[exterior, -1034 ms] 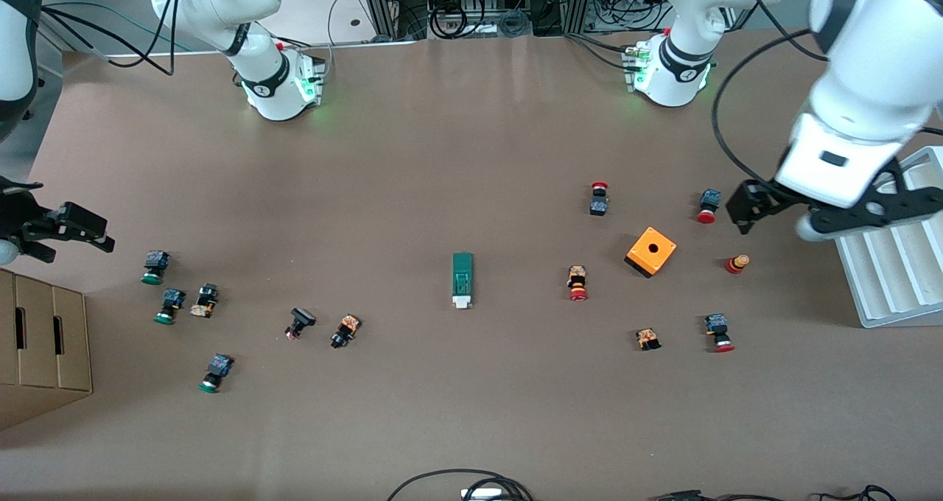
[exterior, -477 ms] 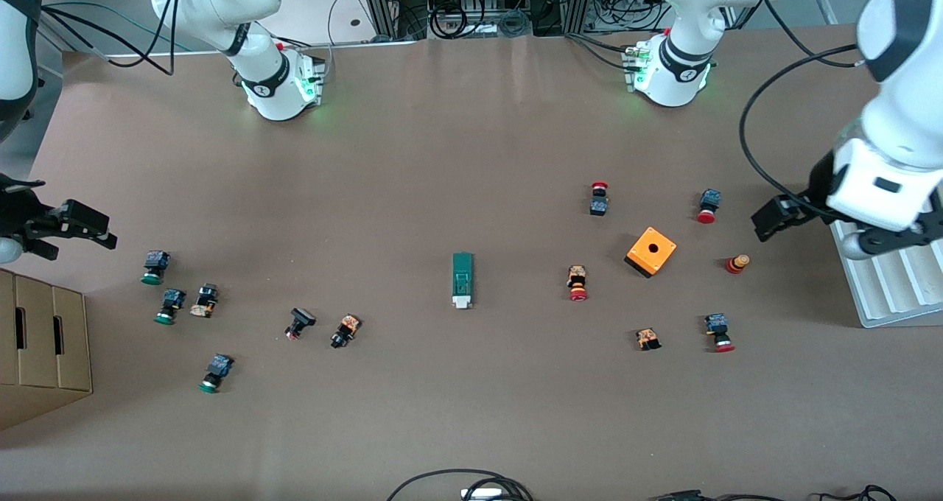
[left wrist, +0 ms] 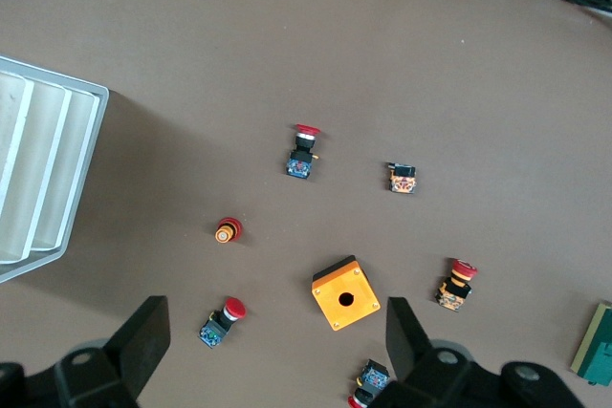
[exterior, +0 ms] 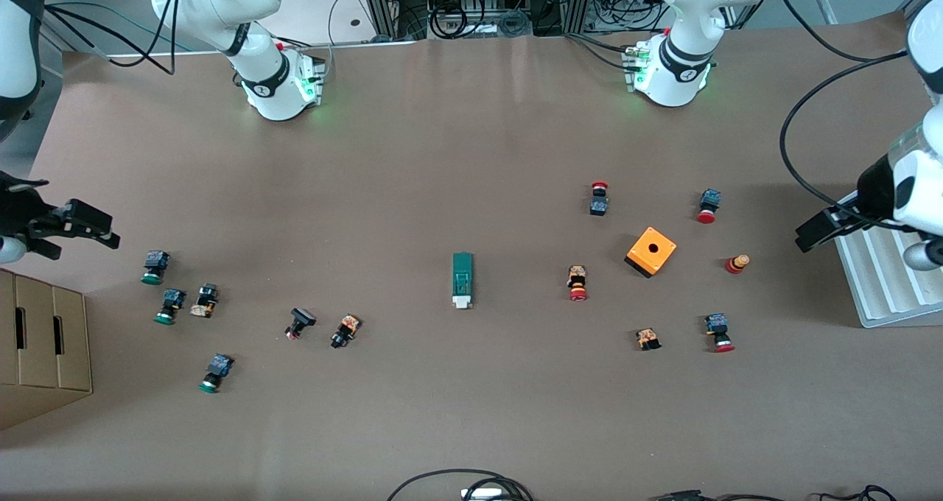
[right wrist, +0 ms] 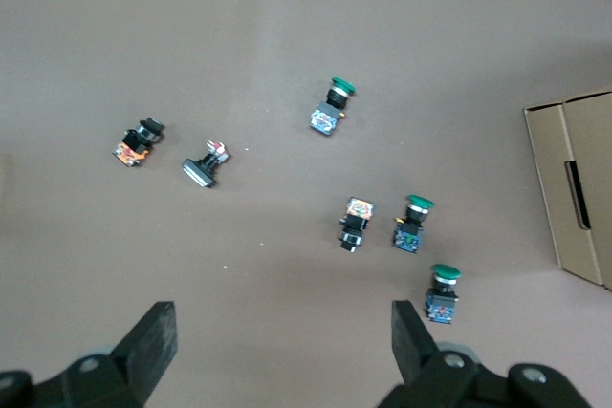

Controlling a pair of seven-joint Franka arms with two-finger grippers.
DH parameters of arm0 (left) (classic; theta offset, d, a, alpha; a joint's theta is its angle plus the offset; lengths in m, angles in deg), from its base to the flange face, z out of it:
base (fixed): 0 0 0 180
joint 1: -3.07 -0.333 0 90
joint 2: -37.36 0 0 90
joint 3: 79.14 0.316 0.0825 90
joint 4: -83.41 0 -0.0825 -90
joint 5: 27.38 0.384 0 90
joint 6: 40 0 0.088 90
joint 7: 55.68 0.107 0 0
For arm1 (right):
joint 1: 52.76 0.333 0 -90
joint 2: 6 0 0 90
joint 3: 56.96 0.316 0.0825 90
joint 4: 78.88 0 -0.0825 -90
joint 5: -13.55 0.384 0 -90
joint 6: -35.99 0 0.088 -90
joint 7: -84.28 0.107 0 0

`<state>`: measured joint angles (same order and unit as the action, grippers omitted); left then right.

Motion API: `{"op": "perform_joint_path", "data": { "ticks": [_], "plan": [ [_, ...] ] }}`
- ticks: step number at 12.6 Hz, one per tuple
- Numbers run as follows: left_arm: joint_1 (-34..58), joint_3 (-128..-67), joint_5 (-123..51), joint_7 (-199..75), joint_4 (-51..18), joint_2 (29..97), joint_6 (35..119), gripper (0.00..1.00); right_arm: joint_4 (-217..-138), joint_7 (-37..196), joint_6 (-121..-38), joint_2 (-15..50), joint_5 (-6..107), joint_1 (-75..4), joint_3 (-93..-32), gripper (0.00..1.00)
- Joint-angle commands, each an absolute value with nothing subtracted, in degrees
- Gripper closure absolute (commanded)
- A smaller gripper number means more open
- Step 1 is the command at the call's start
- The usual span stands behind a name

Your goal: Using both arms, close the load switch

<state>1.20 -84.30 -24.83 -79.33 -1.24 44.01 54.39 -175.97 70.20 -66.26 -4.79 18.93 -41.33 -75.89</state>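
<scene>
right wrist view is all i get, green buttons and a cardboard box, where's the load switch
Observer: The load switch lies mid-table, lengthwise toward the front camera, with nothing touching it.
Operator: which end has the white bit
Observer: The white piece is on the end nearer the front camera.
Operator: and the left arm
Observer: The left pincer is open and empty, up by the white tray at the left arm's end of the table.
</scene>
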Motion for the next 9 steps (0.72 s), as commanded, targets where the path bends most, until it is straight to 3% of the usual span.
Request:
{"op": "perform_joint_path", "data": {
  "ticks": [1, 9],
  "plan": [
    [0.17, -78.46, -30.61, -74.87, -1.23, 41.93, 51.16, 0.00, -176.00, 73.55, -65.35, -5.73, 17.76, -45.27, -70.25, 0.00],
    [0.70, -77.74, -24.74, -64.82, -0.09, 42.11, 47.63, 0.00, -175.82, 73.91, -64.82, -5.82, 16.53, -46.08, -69.52, 0.00]
  ]
}}
